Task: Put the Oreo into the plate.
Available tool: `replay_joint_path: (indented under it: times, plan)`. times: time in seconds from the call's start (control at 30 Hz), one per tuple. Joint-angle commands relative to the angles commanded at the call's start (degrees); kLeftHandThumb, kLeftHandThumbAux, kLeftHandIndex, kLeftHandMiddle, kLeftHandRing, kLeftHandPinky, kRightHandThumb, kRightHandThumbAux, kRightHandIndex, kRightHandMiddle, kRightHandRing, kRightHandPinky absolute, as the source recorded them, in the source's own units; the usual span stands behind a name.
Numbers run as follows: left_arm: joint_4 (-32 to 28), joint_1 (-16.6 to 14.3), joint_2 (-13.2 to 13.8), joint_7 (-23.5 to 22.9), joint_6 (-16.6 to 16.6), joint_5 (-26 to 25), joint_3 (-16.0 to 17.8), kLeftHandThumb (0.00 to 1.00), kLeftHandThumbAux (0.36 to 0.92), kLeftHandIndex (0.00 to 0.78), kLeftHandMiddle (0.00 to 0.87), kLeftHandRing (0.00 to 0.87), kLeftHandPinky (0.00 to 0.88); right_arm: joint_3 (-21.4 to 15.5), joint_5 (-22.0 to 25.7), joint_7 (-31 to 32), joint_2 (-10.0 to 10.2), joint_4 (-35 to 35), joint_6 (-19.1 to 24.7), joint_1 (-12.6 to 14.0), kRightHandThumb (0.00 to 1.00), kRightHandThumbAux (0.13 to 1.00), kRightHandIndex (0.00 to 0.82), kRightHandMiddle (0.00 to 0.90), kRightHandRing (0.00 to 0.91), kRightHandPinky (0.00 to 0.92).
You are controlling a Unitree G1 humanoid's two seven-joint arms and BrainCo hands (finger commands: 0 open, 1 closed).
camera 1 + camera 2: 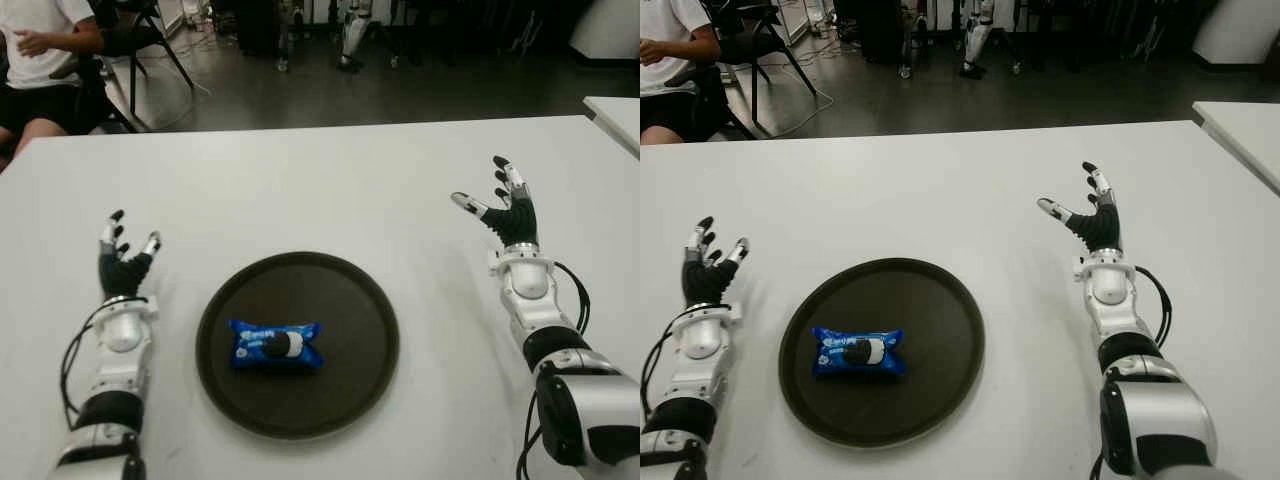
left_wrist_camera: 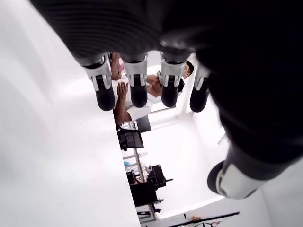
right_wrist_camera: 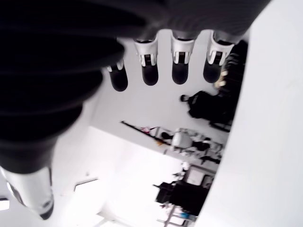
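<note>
- White surface (image 1: pixel 300 180): flat, bearing one item directly.
- Dark round plate (image 1: pixel 370 330): lying flat on the surface, near its front edge, centred.

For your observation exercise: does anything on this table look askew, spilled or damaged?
Nothing stands out. The Oreo pack lies flat and intact inside the plate, and the left hand and right hand are open, either side.
</note>
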Motion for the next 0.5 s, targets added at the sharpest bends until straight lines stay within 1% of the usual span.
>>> replay_joint_path:
  times: [0.1, 0.23, 0.37, 0.5]
  plan:
    - [-0.1, 0.0, 0.0, 0.0, -0.3, -0.1, 0.2, 0.066, 0.720, 0.010, 0.028, 0.017, 0.031, -0.6, 0.4, 0.7, 0.0, 1.6, 0.6, 0.4, 0.000, 0.637, 0.014, 0.000, 0.000, 0.000]
    - [-0.8, 0.3, -0.2, -0.1, -0.4, -0.3, 0.2, 0.066, 0.716, 0.010, 0.025, 0.014, 0.022, -0.6, -0.2, 0.3, 0.6, 3.7, 1.8, 0.7, 0.000, 0.633, 0.005, 0.000, 0.000, 0.000]
    - [-0.5, 0.5, -0.1, -0.4, -0.9, -0.5, 0.2, 0.059, 0.722, 0.009, 0.023, 0.014, 0.027, 0.8, -2.3, -2.3, 0.7, 3.9, 2.0, 0.9, 0.000, 0.620, 0.001, 0.000, 0.000, 0.000]
    - [-0.3, 0.4, -0.2, -0.6, -1.1, -0.5, 0.2, 0.061, 0.725, 0.008, 0.022, 0.016, 0.037, 1.2, -2.5, -2.0, 0.8, 3.8, 1.9, 1.1, 0.000, 0.604, 0.000, 0.000, 0.000, 0.000]
